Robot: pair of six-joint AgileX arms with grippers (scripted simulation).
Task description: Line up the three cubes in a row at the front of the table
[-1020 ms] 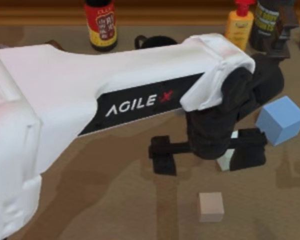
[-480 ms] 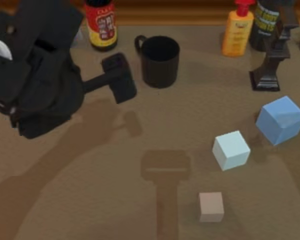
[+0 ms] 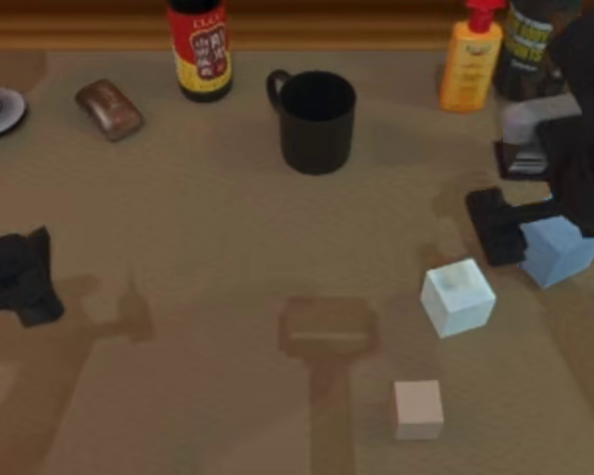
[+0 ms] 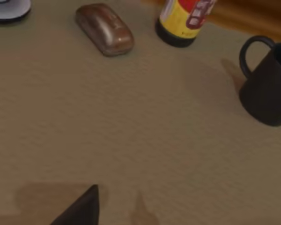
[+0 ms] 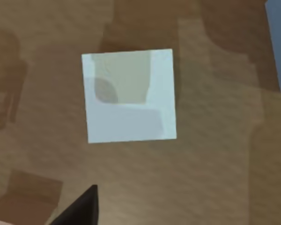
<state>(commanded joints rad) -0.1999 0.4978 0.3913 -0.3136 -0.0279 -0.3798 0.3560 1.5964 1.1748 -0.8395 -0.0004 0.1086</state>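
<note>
The left gripper sits low at the table's left edge; whether its fingers are spread or pressed, I cannot tell. Behind it lie a brown lump, a red-labelled bottle whose writing is unreadable, and a black mug. The beige cube sits nearest the front, with the mint-white cube behind it. The right gripper is in the air, clear of the sky-blue cube; its fingers' state is unclear.

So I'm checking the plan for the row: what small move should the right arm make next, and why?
Probably lower the right claw onto the mint cube. It hovers right over that cube, which sits in the middle of the three, between the blue cube and beige cube.
</note>
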